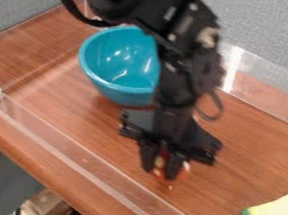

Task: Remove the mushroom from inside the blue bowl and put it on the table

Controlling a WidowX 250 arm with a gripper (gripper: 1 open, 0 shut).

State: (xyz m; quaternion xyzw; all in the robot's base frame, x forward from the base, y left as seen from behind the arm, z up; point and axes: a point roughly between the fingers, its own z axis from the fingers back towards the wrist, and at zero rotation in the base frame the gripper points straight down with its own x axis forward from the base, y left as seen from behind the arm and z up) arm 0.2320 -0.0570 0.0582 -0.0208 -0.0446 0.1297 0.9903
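Wooden table [67, 99]: one blue bowl [119, 64], one mushroom [165, 170], one banana [275, 210].

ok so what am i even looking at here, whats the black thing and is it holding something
The black thing is a robot arm, seen by one camera looking down at the table from the front. Its gripper points down at the wooden table, which has clear plastic walls around it. The jaws are shut on a small toy mushroom, just a bit of red and white showing between them, low over the wood. Behind it sits an empty blue bowl. A yellow toy banana lies at the right.
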